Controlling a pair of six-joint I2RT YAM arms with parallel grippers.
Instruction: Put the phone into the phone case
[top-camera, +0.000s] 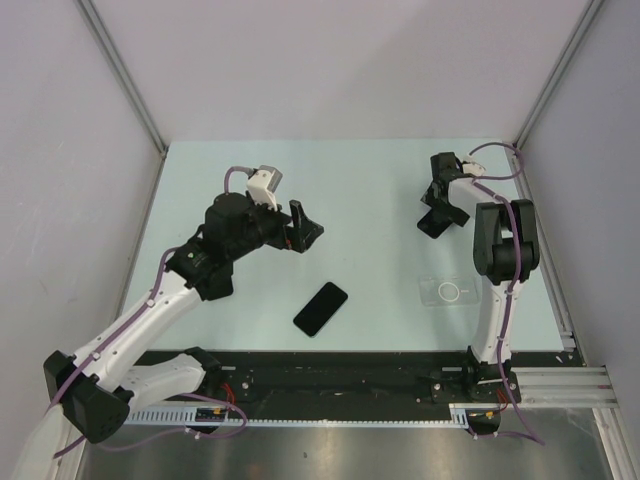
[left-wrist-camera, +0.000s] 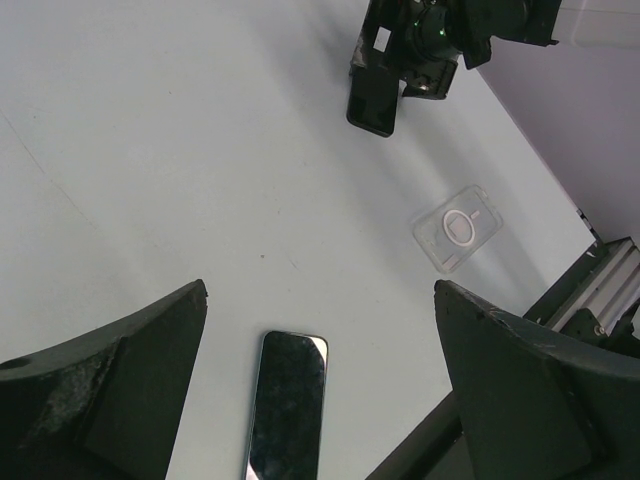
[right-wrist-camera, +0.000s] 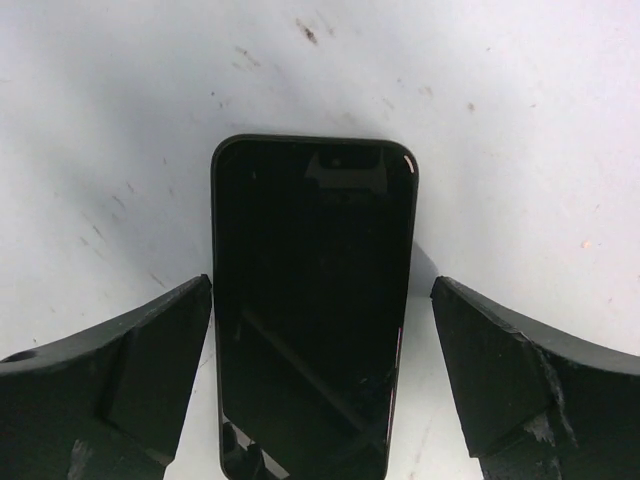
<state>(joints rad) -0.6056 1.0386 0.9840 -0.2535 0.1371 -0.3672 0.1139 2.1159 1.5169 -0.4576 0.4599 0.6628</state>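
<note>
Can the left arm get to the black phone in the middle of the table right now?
Probably yes. The left gripper is open above the table, and the phone lies flat and uncovered close by, with nothing between them.

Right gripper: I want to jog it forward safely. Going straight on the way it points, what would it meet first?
Probably the black phone lying flat on the table, centred in front of the open right gripper. Nothing else shows in that line, though the gap to it is unclear.
</note>
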